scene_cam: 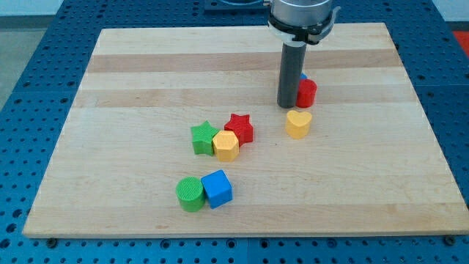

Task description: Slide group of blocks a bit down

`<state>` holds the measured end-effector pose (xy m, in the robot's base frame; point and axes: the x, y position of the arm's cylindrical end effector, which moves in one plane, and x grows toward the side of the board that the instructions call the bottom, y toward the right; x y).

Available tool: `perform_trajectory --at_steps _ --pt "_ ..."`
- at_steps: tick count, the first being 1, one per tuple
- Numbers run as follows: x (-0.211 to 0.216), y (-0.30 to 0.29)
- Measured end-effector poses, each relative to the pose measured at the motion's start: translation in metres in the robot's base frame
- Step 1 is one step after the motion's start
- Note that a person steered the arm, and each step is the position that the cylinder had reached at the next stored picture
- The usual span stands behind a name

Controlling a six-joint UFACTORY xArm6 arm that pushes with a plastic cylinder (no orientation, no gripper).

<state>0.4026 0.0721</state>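
My rod comes down from the view's top, and my tip (286,107) rests on the board just left of a red block (306,93). A bit of a blue block (303,77) shows behind the rod, mostly hidden. A yellow heart (298,124) lies just below and right of my tip, a small gap apart. At the centre a green star (204,137), a yellow hexagon (226,145) and a red star (239,127) sit touching in a cluster. Lower left, a green cylinder (190,193) touches a blue cube (217,188).
The wooden board (132,66) lies on a blue perforated table (29,44). The arm's grey flange (302,18) hangs over the board's top edge.
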Motion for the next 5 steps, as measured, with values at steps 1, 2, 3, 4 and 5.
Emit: perform_trajectory --at_steps 1,2,3,4,5 --pt "0.002 0.005" --pt "0.002 0.009" --pt "0.002 0.004" --pt "0.007 -0.023" --pt "0.030 -0.043"
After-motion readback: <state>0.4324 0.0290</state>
